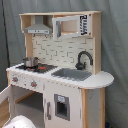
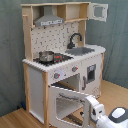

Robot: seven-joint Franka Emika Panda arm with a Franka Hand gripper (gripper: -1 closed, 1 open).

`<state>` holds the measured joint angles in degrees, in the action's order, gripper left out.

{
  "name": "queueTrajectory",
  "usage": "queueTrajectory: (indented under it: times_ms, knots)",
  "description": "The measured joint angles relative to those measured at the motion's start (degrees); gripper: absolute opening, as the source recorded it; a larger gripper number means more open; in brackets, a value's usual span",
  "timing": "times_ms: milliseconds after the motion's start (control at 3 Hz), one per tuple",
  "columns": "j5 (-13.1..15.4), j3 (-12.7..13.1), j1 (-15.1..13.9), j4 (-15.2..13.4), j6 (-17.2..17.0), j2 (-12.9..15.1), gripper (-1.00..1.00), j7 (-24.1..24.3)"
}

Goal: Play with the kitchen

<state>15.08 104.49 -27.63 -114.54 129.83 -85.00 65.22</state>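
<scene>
Toy kitchen (image 2: 62, 55) stood with oven door (image 2: 67, 102) swung open; your arm (image 2: 102, 114) hovered beside it. Pincer state: open. Likely next: reach oven, judge clearance.

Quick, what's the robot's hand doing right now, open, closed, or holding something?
Hand: open; the white arm shows, low in front of the kitchen's open oven door.

Both exterior views sit close, facing the tall light-wood-and-white toy kitchen (image 1: 60, 70) (image 2: 65, 55) from opposite front corners; the white robot arm (image 2: 102, 112) enters low.
</scene>
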Motion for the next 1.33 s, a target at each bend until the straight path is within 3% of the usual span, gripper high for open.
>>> queueTrajectory:
  times_ms: [333,667,1000,1333]
  knots:
    - [-3.1,1.4,0.0,-0.2,-4.4,0.0,1.00,1.4]
    - [-3.9,3.0,-0.3,-1.1,-9.8,0.0,1.00,1.4]
    - [-3.9,2.6,-3.1,-6.3,-8.6,0.0,1.00,1.4]
    - [-3.2,2.0,-2.9,-11.2,-5.4,0.0,1.00,1.4]
